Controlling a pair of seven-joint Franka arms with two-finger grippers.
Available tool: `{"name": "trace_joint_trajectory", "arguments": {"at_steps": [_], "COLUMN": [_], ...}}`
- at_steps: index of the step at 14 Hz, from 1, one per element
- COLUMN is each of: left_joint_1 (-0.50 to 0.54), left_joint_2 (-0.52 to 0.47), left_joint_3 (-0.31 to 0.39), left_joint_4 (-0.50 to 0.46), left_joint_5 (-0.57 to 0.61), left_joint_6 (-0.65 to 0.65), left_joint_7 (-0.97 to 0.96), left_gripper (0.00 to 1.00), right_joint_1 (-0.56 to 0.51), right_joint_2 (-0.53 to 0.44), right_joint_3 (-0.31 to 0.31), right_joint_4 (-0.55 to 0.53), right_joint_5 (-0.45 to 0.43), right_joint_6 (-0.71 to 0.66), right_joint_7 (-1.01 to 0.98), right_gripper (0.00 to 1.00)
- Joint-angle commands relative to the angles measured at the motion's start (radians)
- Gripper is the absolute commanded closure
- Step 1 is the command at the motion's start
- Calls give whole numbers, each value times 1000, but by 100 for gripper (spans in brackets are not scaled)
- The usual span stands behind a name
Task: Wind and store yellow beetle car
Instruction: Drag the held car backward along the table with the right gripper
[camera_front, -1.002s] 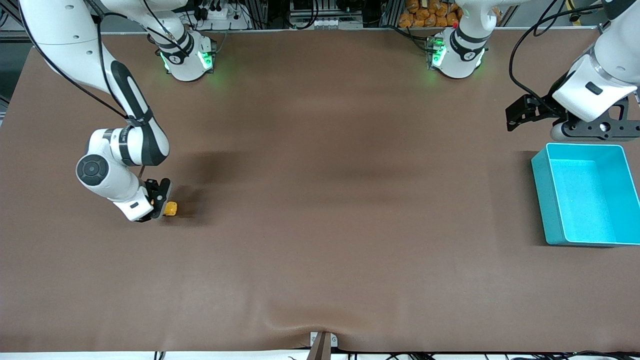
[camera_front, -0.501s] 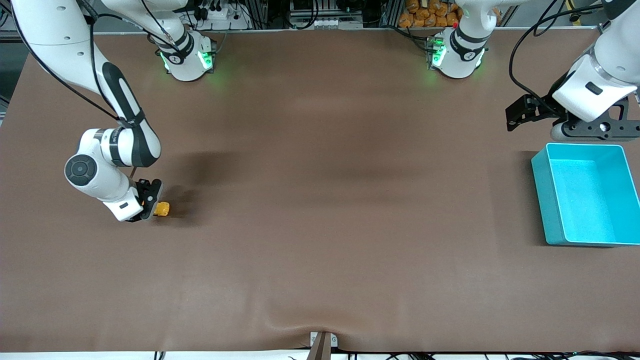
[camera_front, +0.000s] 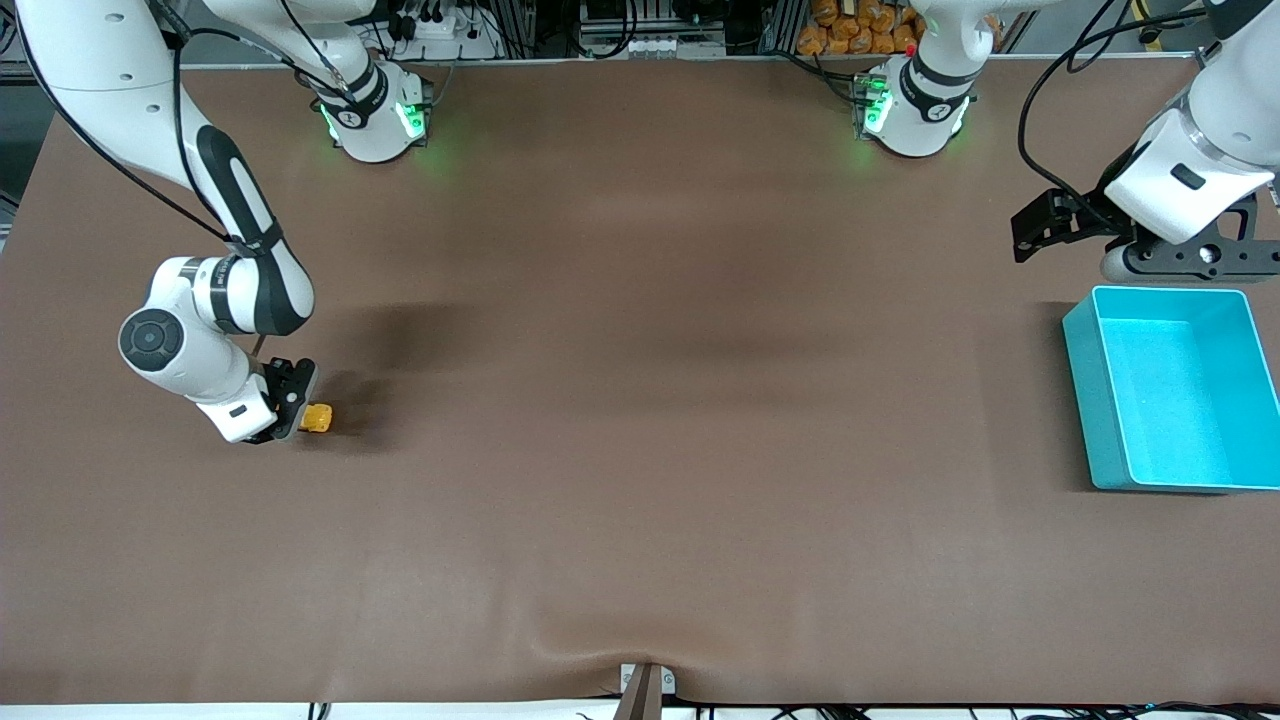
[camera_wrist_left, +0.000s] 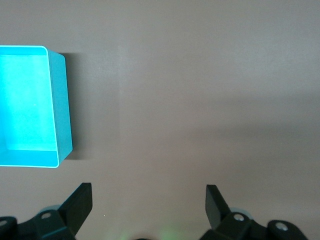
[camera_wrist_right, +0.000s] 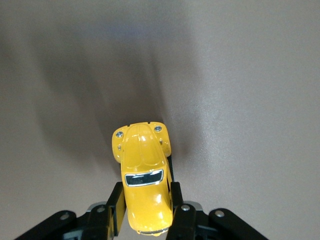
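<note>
The yellow beetle car (camera_front: 318, 418) (camera_wrist_right: 144, 177) is a tiny rounded toy with a dark windscreen, low over the brown mat at the right arm's end of the table. My right gripper (camera_front: 300, 417) (camera_wrist_right: 145, 202) is shut on its sides, one black finger against each flank. Whether its wheels touch the mat I cannot tell. My left gripper (camera_front: 1040, 232) (camera_wrist_left: 149, 200) waits open with nothing between its fingers, above the mat close to the teal bin (camera_front: 1095, 400) (camera_wrist_left: 62, 115).
The teal bin holds nothing and stands at the left arm's end of the table. Both arm bases (camera_front: 375, 120) (camera_front: 910, 110) stand along the table edge farthest from the front camera. Bare brown mat (camera_front: 650, 380) lies between car and bin.
My right gripper has drawn the car along the mat toward the right arm's end of the table, away from the bin. The left arm has not moved.
</note>
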Motion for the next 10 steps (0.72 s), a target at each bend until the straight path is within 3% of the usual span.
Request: {"name": "trace_joint_trajectory", "arguments": {"at_steps": [1, 4, 6, 7, 8, 10], "left_joint_1": [4, 4, 4, 4, 4, 4], "left_joint_2": [-6, -6, -6, -6, -6, -6], "left_joint_3": [-7, -9, -9, -9, -9, -9], "left_joint_4": [3, 3, 3, 3, 3, 3], "left_joint_5": [27, 27, 27, 27, 27, 27], "left_joint_6": [5, 5, 5, 5, 5, 5], "left_joint_7": [-6, -7, -6, -7, -7, -7], "left_gripper": [0, 0, 0, 0, 0, 0], "right_joint_1": [-34, -48, -51, -55, -69, -74], "right_joint_2": [77, 77, 77, 75, 71, 48], "right_joint_3": [8, 8, 8, 8, 9, 14], "right_joint_4": [14, 14, 20, 26, 43, 62], "right_joint_5": [-5, -5, 1, 10, 12, 12], "right_joint_6": [35, 35, 35, 34, 23, 0], "right_joint_7": [-23, -29, -27, -26, -26, -26], "right_gripper": [69, 66, 41, 6, 0, 0]}}
